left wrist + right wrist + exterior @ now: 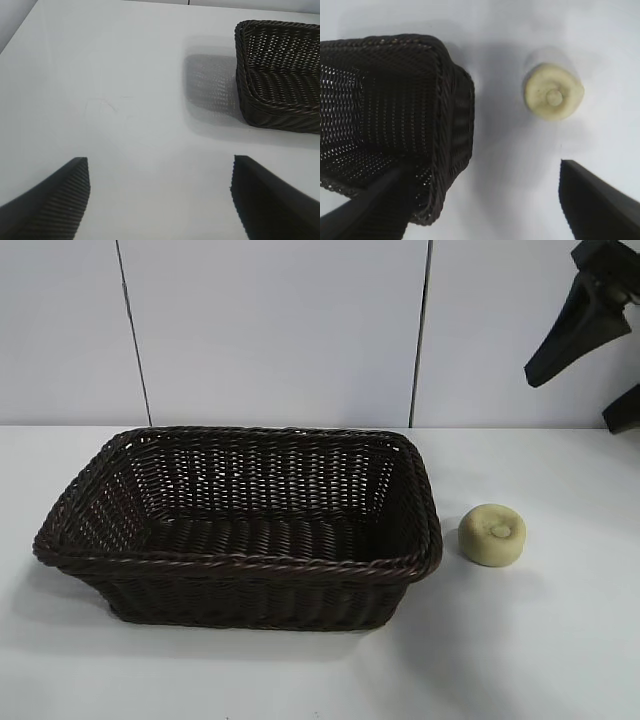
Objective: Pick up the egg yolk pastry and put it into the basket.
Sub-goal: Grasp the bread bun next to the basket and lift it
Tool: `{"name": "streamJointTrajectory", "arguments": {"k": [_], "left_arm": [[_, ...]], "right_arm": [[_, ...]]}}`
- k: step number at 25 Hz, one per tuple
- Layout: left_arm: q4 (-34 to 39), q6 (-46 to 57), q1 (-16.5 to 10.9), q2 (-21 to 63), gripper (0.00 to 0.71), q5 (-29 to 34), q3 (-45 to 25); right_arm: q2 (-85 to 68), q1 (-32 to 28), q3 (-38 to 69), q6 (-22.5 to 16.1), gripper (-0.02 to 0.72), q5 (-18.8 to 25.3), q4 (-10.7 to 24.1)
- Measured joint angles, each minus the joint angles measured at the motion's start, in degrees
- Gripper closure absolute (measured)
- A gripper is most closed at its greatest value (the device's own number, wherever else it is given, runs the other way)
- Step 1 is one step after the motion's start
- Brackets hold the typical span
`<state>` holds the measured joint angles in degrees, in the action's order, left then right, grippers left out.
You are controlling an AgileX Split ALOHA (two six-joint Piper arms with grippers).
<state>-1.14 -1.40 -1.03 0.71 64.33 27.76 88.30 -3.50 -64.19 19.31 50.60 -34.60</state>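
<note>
The egg yolk pastry (492, 534), a small pale cream puck with a dimple on top, sits on the white table just right of the basket (240, 565), apart from it. The basket is dark brown wicker and holds nothing. My right gripper (570, 405) hangs high at the far right, above and behind the pastry, open and empty. In the right wrist view the pastry (553, 96) lies ahead of the open gripper (480, 167), beside the basket's end (442, 100). My left gripper (160, 160) is open over bare table, with a basket corner (241, 75) farther off.
A white panelled wall (280, 330) runs along the back of the white table (530, 640). Bare table shows in front of the basket and around the pastry.
</note>
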Motion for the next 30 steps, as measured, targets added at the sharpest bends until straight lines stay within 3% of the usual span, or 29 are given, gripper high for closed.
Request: {"name": "streamJointTrajectory", "arguments": {"k": [4, 12, 19, 24, 30], "left_arm": [[0.00, 0.00, 0.00, 0.00, 0.142, 0.00, 0.00], [0.00, 0.00, 0.00, 0.00, 0.142, 0.00, 0.00], [0.00, 0.00, 0.00, 0.00, 0.142, 0.00, 0.00], [0.00, 0.00, 0.00, 0.00, 0.142, 0.00, 0.00], [0.00, 0.00, 0.00, 0.00, 0.142, 0.00, 0.00]], "right_arm": [[6.54, 0.00, -5.23, -1.57, 0.136, 2.59, 0.60], [15.65, 0.00, -6.85, -2.96, 0.136, 2.73, 0.33], [20.40, 1.86, -6.88, -3.00, 0.136, -1.27, -0.30], [22.98, 5.30, -6.88, -5.74, 0.136, -5.72, -0.24], [23.79, 5.73, -7.59, -10.09, 0.136, -5.22, 3.92]]}}
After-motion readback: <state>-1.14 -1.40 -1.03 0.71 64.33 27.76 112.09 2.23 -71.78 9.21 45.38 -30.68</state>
